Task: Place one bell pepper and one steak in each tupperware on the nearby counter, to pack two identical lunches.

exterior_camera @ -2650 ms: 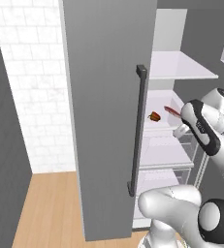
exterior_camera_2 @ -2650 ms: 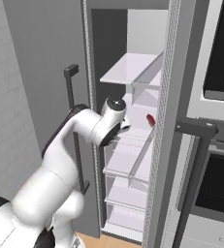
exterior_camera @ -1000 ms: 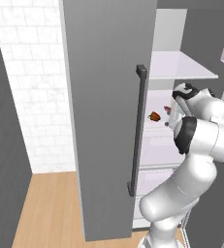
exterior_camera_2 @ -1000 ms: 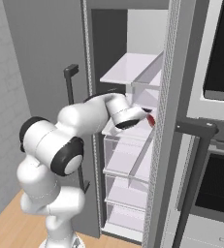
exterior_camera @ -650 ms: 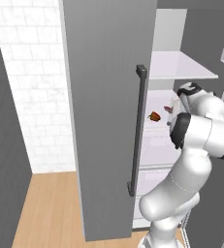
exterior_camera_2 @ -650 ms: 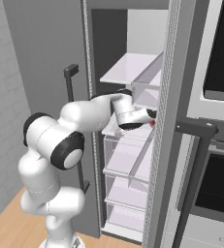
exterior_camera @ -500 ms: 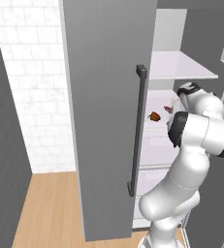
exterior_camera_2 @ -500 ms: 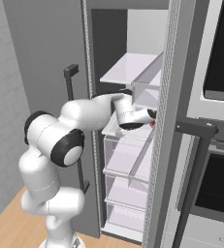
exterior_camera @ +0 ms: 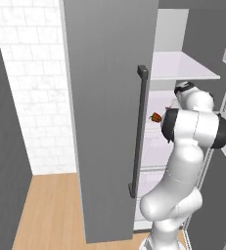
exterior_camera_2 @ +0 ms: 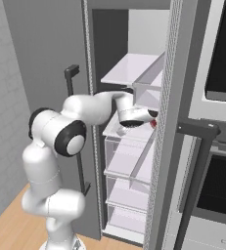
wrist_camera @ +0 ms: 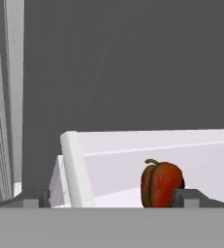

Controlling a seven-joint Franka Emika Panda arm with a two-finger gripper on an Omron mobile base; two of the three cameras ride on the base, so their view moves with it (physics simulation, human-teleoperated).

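**Reaching into the fridge for the first pepper**

From the left base view I had the tall grey fridge door with its dark vertical bar handle swung open on the left, and past its edge a small red bell pepper sat on a pale white fridge shelf, just beside the white arm's wrist. The hand itself was hidden behind the arm there.

In the right base view the arm stretched across into the fridge at mid-height, and the hand sat low over a shelf above the clear drawers, with a bit of red at its far side that I could not identify.

The hand view gave what the others did not: both dark fingertips stood wide apart, nothing between them, and the pepper stood upright on the shelf beside a white ridge, close to the right fingertip rather than centred.

I judged this the pick-up stage. The next move called for shifting the hand sideways to centre the pepper, advancing, then closing.
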